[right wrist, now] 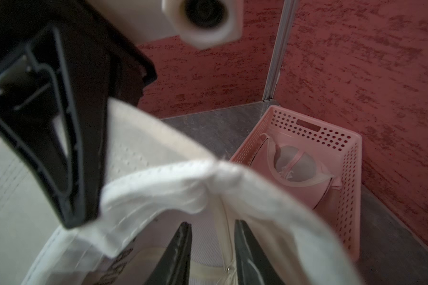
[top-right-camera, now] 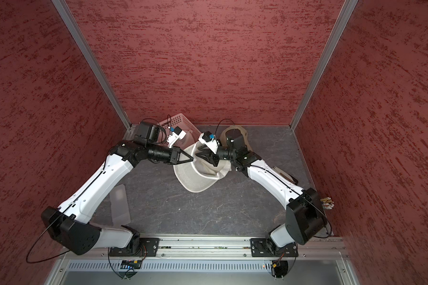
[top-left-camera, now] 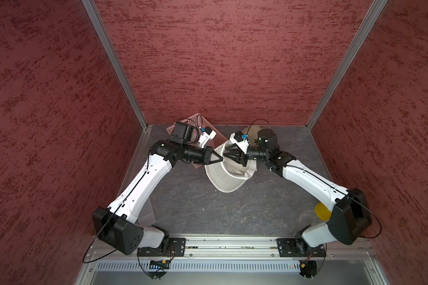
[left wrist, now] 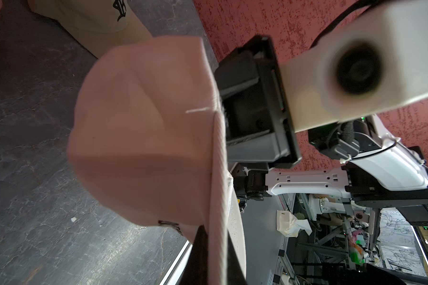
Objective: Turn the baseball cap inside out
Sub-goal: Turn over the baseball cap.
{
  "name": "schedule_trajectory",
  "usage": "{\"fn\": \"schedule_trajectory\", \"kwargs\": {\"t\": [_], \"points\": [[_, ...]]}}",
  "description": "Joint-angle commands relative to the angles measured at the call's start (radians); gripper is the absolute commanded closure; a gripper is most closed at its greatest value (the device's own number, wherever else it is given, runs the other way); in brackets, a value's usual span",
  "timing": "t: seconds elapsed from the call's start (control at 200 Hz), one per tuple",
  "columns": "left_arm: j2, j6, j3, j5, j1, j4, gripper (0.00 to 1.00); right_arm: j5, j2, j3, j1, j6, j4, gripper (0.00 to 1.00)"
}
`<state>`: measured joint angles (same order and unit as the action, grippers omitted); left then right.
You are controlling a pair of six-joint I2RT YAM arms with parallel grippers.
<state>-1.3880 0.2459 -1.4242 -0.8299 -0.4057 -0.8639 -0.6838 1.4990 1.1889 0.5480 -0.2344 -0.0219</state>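
The cream baseball cap [top-left-camera: 226, 179] hangs above the table's middle between both arms, brim toward the front, seen in both top views. My left gripper [top-left-camera: 220, 160] is shut on the cap's rim; in the left wrist view its jaws [left wrist: 218, 246] pinch the edge, and the crown [left wrist: 139, 128] bulges beyond them. My right gripper [top-left-camera: 224, 153] reaches into the crown from the opposite side. In the right wrist view its fingers [right wrist: 211, 222] stand apart inside the cap [right wrist: 183, 182], with an inner seam running between them untouched.
A pink perforated basket [right wrist: 331, 138] in the far left corner holds a pink cap [right wrist: 294, 172]. A beige cap with a black emblem [left wrist: 97, 17] lies at the back behind my right arm. A yellow disc [top-left-camera: 321, 212] and a clear sheet [top-right-camera: 120, 207] lie near the arm bases.
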Motion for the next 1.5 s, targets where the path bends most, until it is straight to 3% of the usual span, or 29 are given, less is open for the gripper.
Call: {"fn": "schedule_trajectory", "kwargs": {"t": [0.0,0.115,0.306,0.461,0.671,0.937,1.197,1.297,1.493], "points": [[0.009,-0.007,0.025,0.034,0.002,0.070,1.00,0.091,-0.014,0.027,0.004,0.199,-0.188,0.66],[0.020,-0.045,0.022,0.096,0.014,0.061,1.00,0.106,-0.037,0.032,0.004,0.235,-0.107,0.63],[0.045,-0.178,0.045,0.203,0.011,0.107,1.00,0.235,-0.163,-0.025,0.003,0.381,0.095,0.61],[0.078,-0.301,0.078,0.206,-0.019,0.149,1.00,0.206,-0.238,-0.119,0.004,0.466,0.184,0.66],[0.050,-0.378,0.038,0.263,-0.050,0.075,1.00,0.134,-0.288,-0.231,0.013,0.467,0.241,0.76],[0.048,-0.392,0.024,0.245,-0.082,0.039,1.00,0.205,-0.184,-0.251,0.014,0.493,0.189,0.77],[0.118,-0.350,0.016,0.232,-0.089,0.018,1.00,0.149,-0.020,-0.306,0.017,0.491,0.004,0.76],[0.141,-0.347,0.013,0.244,-0.089,0.012,1.00,0.132,-0.012,-0.308,0.031,0.457,0.021,0.77],[0.128,-0.356,-0.023,0.294,-0.087,-0.052,1.00,0.258,-0.038,-0.286,0.033,0.365,0.187,0.71]]}}
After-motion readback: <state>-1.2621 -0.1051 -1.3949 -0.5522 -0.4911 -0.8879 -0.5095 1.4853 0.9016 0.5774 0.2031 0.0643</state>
